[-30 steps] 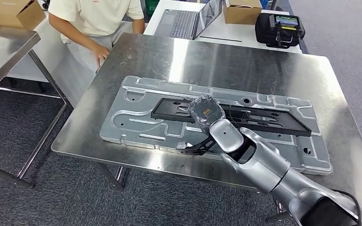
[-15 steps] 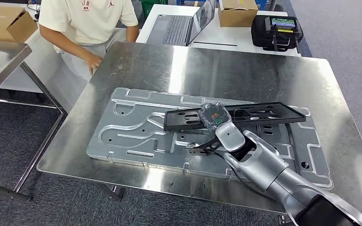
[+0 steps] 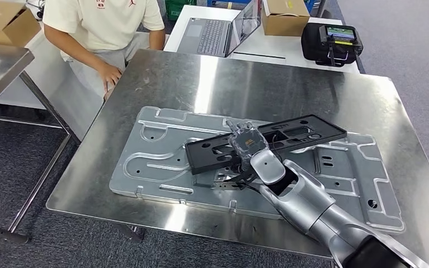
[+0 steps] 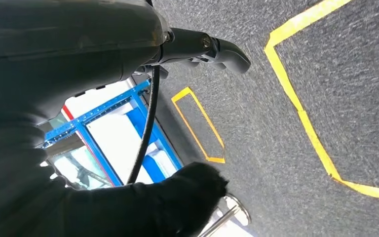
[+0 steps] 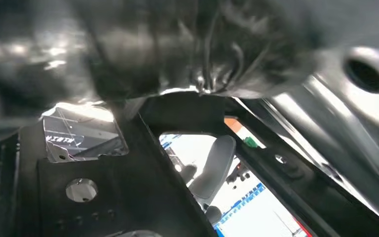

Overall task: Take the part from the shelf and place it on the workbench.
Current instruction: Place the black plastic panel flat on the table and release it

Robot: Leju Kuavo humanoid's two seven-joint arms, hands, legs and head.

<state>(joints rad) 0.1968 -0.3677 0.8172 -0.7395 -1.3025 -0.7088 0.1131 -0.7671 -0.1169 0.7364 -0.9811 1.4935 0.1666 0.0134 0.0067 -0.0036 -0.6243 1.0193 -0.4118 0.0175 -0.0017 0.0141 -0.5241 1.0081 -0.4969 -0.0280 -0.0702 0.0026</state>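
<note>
One right robot hand [image 3: 247, 143] grips one black part [image 3: 265, 140]; one plate [image 3: 162, 156] beneath.

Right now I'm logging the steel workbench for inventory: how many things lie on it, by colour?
Silver: 1, the stamped metal panel, flat on the workbench.
Black: 1, the long black frame part, lying slantwise across the panel, with the right hand on it.
Total: 2.
</note>
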